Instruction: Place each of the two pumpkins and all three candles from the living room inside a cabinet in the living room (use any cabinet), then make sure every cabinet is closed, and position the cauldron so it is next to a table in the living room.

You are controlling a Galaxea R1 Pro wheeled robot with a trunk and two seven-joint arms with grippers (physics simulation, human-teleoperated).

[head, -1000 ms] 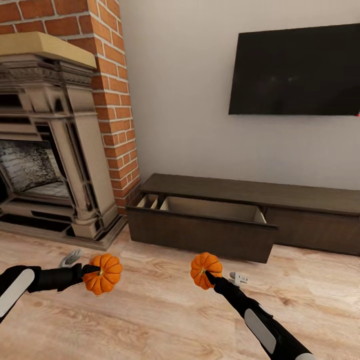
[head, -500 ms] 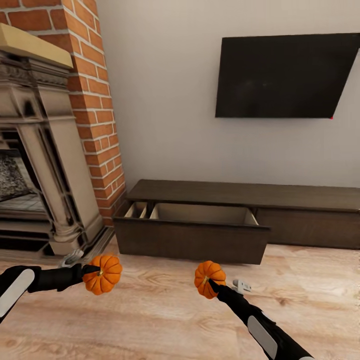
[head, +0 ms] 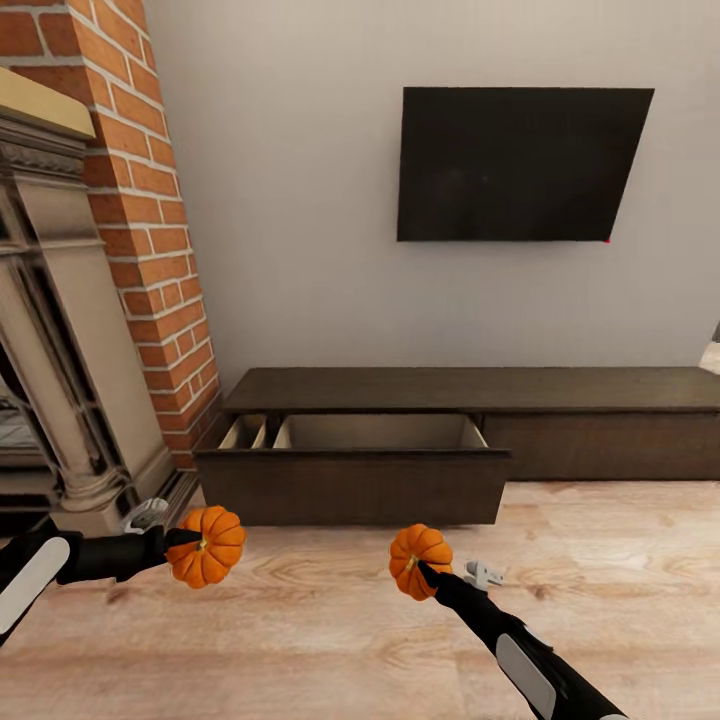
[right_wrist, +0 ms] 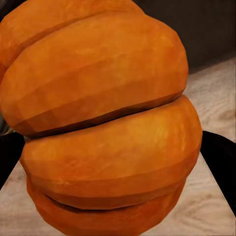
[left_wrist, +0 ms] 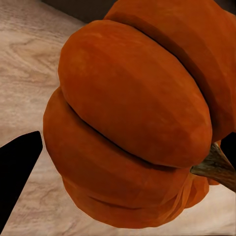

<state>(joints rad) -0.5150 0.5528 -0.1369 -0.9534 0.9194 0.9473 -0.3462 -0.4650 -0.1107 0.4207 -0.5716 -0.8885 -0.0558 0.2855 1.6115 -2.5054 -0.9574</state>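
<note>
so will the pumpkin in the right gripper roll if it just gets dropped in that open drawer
Probably a little: the pumpkin in the right gripper is round, though its deep ribs should stop it quickly. It looks rigid, undented between the fingers. The cabinet's open drawer has walls, so it would likely stay inside.

Light wood floor runs wall to wall, grain showing. Long dark-brown cabinet sits directly on it against grey wall, flat top bare. Wide left drawer pulled out over floor, beige inside on show. Fireplace base stands on floor beside brick column.
</note>
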